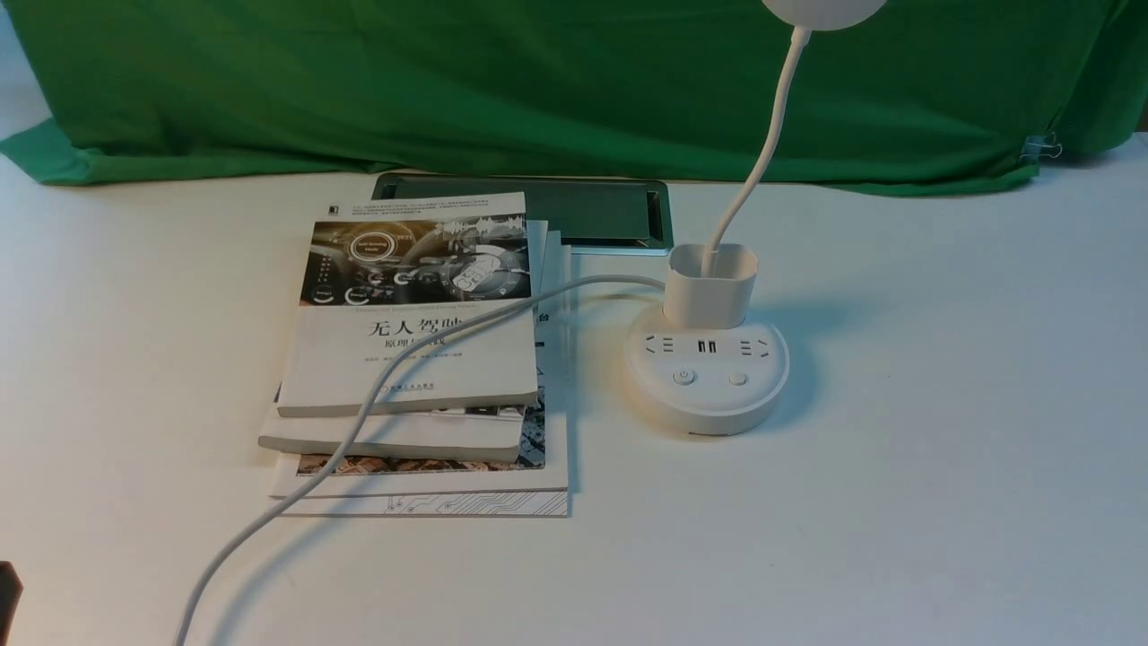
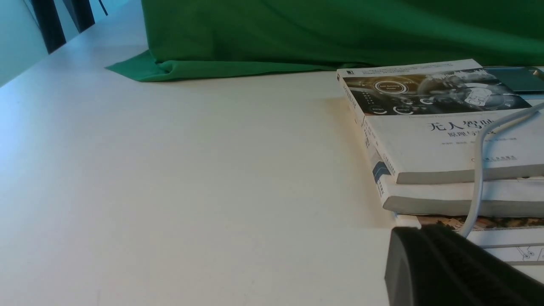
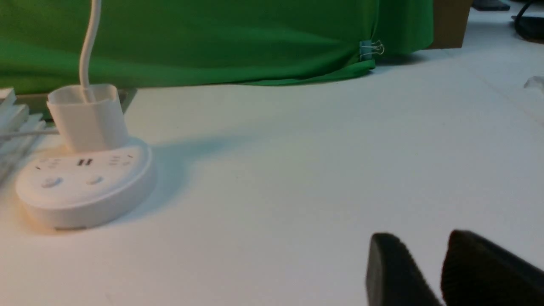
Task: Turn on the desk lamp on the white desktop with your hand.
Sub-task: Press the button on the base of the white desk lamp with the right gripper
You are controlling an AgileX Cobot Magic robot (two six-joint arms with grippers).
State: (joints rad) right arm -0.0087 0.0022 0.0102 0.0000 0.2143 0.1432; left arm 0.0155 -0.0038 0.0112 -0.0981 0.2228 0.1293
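The white desk lamp (image 1: 707, 372) stands right of centre on the white desktop (image 1: 897, 502). Its round base carries two buttons (image 1: 684, 377) at the front, with sockets and USB ports behind them. A cup holder (image 1: 710, 285) and a thin gooseneck (image 1: 771, 144) rise from the base, and the head (image 1: 823, 7) is cut off at the top edge. In the right wrist view the lamp (image 3: 85, 187) sits well away from my right gripper (image 3: 425, 240), which is open a little and empty. My left gripper (image 2: 418, 233) is shut, raised in front of the books, holding nothing.
A stack of books (image 1: 417, 359) lies left of the lamp, with the lamp's white cable (image 1: 359, 422) trailing over it toward the front edge. A dark tray (image 1: 574, 211) sits behind the books. Green cloth (image 1: 538, 81) covers the back. A dark sliver of the left arm (image 1: 7, 597) shows.
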